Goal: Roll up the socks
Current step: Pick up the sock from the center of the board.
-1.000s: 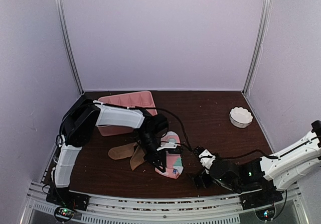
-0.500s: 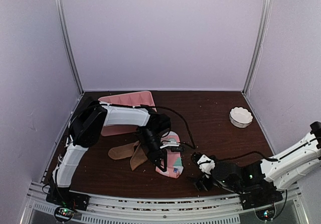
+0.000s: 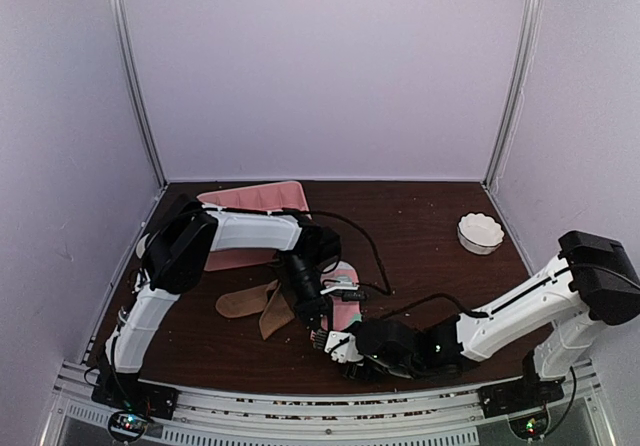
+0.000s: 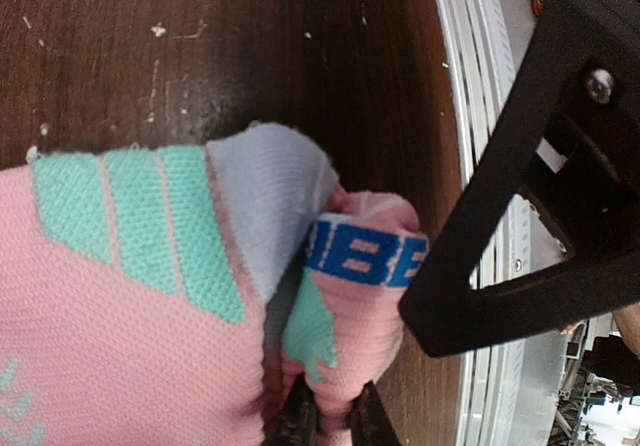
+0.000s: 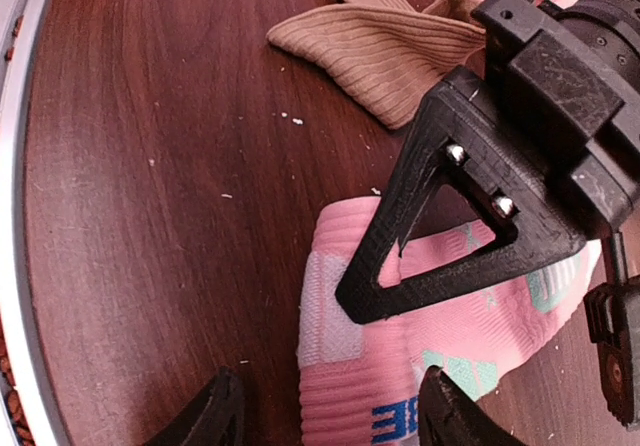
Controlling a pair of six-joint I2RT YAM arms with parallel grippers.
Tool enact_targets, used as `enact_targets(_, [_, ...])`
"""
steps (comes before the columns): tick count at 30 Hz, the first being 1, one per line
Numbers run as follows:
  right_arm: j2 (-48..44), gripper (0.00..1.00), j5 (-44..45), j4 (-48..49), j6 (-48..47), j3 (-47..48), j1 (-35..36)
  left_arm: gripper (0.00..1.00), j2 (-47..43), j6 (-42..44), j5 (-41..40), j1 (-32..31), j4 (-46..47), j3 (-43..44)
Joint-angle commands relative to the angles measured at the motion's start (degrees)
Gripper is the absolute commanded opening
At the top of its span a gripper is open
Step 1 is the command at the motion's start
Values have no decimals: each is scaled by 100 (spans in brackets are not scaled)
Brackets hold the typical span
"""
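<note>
- our left gripper (image 4: 332, 421) is pinched almost closed on a fold of the pink sock (image 4: 120, 346), near its blue-lettered band.
- our right gripper (image 5: 330, 416) stands partly open, one finger on either side of that sock's near end; as far as we can see, it grips nothing.
- the pink sock lies on the bench (image 3: 430, 226) near the front edge, with the tan socks (image 3: 250, 301) just to its left.

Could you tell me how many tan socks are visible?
2. One tan-beige fabric sock lies left of centre; the other right of it, toward the pink patterned sock.
</note>
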Motion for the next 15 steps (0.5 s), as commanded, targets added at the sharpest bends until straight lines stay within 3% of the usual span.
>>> enact_targets(1, [194,55,-187,-287,-503,227,-147,2,602,-29,-1157,20,188,-110])
enact_targets(9, [514,42,-329,-482,-562,307,-360,2,601,107,-1180,20,108,-142])
enact_targets(15, [706,28,-462,-593,-298,291,-403,16,517,227,-1148,20,108,-159])
